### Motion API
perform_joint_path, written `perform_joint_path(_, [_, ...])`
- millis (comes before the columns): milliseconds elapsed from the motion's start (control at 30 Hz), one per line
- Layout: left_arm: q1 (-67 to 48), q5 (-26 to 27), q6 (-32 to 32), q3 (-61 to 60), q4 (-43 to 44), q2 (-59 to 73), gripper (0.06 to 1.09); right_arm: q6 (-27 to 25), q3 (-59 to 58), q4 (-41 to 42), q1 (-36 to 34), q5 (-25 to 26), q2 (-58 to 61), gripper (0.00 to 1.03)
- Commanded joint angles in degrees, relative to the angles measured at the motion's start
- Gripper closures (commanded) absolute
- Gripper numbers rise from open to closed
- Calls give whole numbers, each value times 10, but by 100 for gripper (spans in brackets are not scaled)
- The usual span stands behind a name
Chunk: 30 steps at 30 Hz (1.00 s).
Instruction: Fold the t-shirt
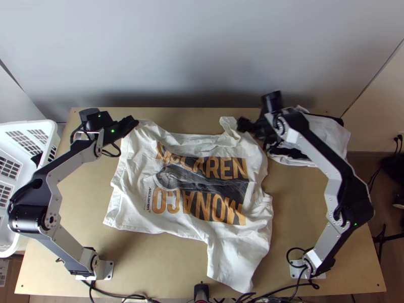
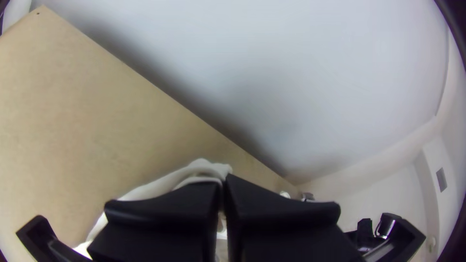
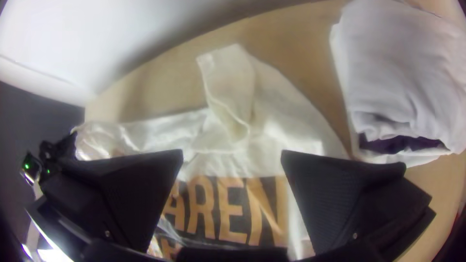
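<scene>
Pale wall at twelve o'clock, beyond the light wooden bench. Across the bench's middle, white T-shirt, spread but rumpled, print facing up, one end trailing towards five o'clock. At eleven, left gripper pinching the shirt's far corner. At one, right gripper spread wide, near an upturned flap. Pale cloth bundle at two; white basket at nine.

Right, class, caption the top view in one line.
Left gripper holds an edge of the rumpled, spread t-shirt; right gripper hovers near its upturned flap.
</scene>
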Motion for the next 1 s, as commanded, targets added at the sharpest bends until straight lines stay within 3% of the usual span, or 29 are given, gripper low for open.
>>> perform_joint_path(0, [-8,0,2,3,5,1,105,-76,4,-36,53,-3,41,9])
perform_joint_path(200, [1,0,4,2,5,1,105,-140,-50,131,55,17,65,10])
perform_joint_path(367, [10,0,5,-1,5,-4,105,-145,-42,186,53,28,99,12])
perform_joint_path(400, [12,1,5,-1,5,-5,105,-144,-42,194,53,31,104,19])
perform_joint_path(433, [15,1,6,-2,5,-6,105,-143,-42,203,54,43,106,34])
perform_joint_path(467, [17,1,6,-2,5,-6,105,-135,-47,228,55,65,107,61])
perform_joint_path(500, [18,1,7,-3,5,-6,105,-132,-54,262,55,84,107,95])
perform_joint_path(533, [20,2,9,-3,5,-6,105,-132,-57,282,55,90,107,99])
perform_joint_path(700, [24,3,10,-3,5,-11,105,-118,-29,306,56,95,105,100])
perform_joint_path(800, [24,3,10,-6,5,-10,105,-54,-43,464,45,142,92,100])
perform_joint_path(867, [22,4,8,-7,5,-8,105,-54,-67,591,45,159,91,100])
perform_joint_path(967, [17,4,7,-8,5,-11,105,-54,-61,577,48,157,85,97])
